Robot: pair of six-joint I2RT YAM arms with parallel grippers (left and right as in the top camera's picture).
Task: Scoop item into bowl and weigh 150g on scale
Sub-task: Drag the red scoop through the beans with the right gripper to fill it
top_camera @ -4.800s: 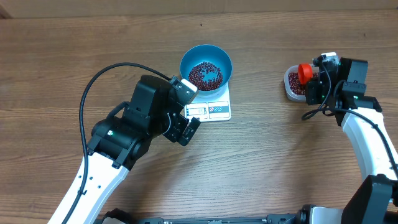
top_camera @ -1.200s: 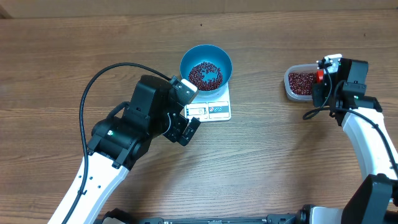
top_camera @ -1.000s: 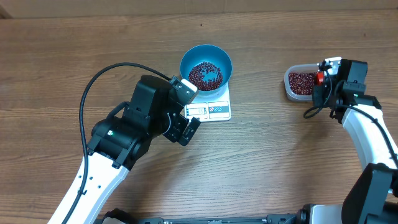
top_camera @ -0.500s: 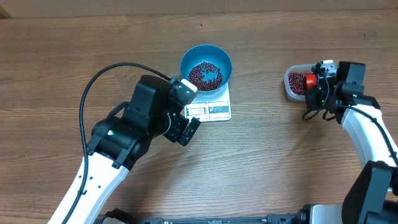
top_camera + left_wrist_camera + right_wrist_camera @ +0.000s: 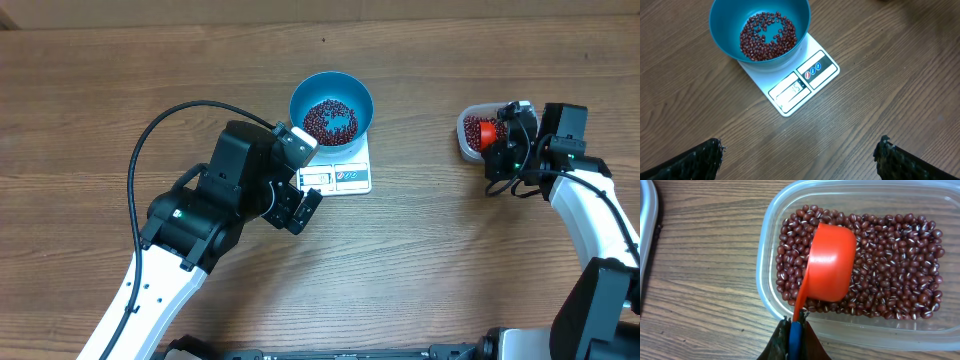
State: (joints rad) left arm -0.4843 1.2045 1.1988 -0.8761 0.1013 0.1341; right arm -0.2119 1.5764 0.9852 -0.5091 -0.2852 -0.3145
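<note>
The blue bowl (image 5: 332, 108) (image 5: 760, 31) stands on the white scale (image 5: 336, 176) (image 5: 805, 80) and holds a thin layer of red-brown beans (image 5: 329, 120) (image 5: 768, 36). More beans (image 5: 890, 275) fill a clear plastic tub (image 5: 468, 135) (image 5: 771, 300) at the right. My right gripper (image 5: 503, 142) (image 5: 795, 329) is shut on the blue-tipped handle of an orange scoop (image 5: 486, 131) (image 5: 829, 269), which lies on its side over the tub's beans. My left gripper (image 5: 298, 205) (image 5: 800, 157) hangs open over bare wood just in front of the scale, nothing between its fingers.
The scale's display and button panel (image 5: 802, 82) face the left gripper. A black cable (image 5: 170, 120) loops above the left arm. At the left edge of the right wrist view lies a grey rim (image 5: 649, 235).
The right gripper has moved left over the tub and turned the orange scoop, which stays in sight above the beans. The left arm, bowl and scale have not moved.
</note>
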